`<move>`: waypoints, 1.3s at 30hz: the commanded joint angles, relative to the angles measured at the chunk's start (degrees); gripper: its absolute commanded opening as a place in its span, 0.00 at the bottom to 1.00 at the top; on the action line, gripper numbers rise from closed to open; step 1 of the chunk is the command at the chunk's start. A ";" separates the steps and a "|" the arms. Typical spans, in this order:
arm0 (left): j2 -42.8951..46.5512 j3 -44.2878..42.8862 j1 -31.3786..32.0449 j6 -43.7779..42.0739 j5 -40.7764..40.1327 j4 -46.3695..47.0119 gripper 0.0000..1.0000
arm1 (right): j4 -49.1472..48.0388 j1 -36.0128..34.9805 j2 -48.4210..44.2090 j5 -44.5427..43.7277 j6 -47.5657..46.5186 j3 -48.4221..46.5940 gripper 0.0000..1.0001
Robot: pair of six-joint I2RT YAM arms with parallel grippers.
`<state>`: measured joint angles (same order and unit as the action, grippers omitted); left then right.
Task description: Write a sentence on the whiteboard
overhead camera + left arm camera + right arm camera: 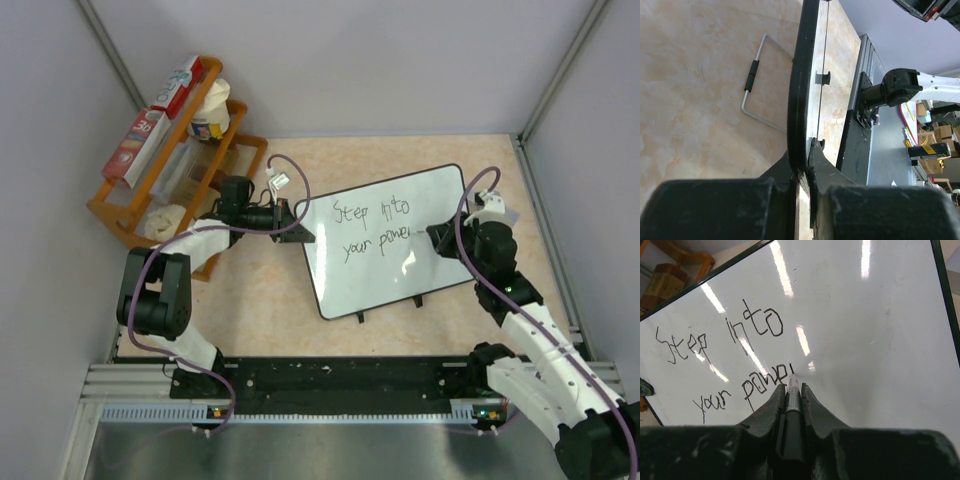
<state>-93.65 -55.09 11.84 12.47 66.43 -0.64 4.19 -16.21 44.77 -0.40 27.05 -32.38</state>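
The whiteboard (400, 270) lies tilted on the table, white with a thin black rim. The sentence (375, 228) reads "Step into" over "your powe" plus one short stroke. My left gripper (290, 225) is shut on the board's left edge; the left wrist view shows the rim (799, 90) edge-on, clamped between the jaws of that gripper (807, 167). My right gripper (438, 236) is shut on a black marker (792, 405). Its tip touches the board just right of the last stroke of the writing (765, 380).
An orange wooden rack (165, 150) with boxes and a bottle stands at the back left. The board's wire stand (752, 82) shows under it. Black clips (415, 300) stick out at the near edge. Grey walls enclose the table.
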 commanded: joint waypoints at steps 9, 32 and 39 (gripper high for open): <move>-2.15 1.92 2.67 -13.70 -9.57 -2.17 0.00 | -1.90 0.83 0.75 -2.93 -0.42 -3.04 0.00; -1.89 1.92 2.67 -13.79 -9.57 -2.17 0.00 | -1.20 0.74 0.84 -4.25 -0.33 -3.30 0.00; -1.98 1.92 2.67 -13.79 -9.57 -2.17 0.00 | -0.58 0.83 0.23 -4.08 -0.77 -2.69 0.00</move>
<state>-93.65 -55.09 11.84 12.45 66.43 -0.64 3.92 -16.21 45.28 -2.55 27.11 -33.12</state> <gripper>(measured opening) 0.073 0.116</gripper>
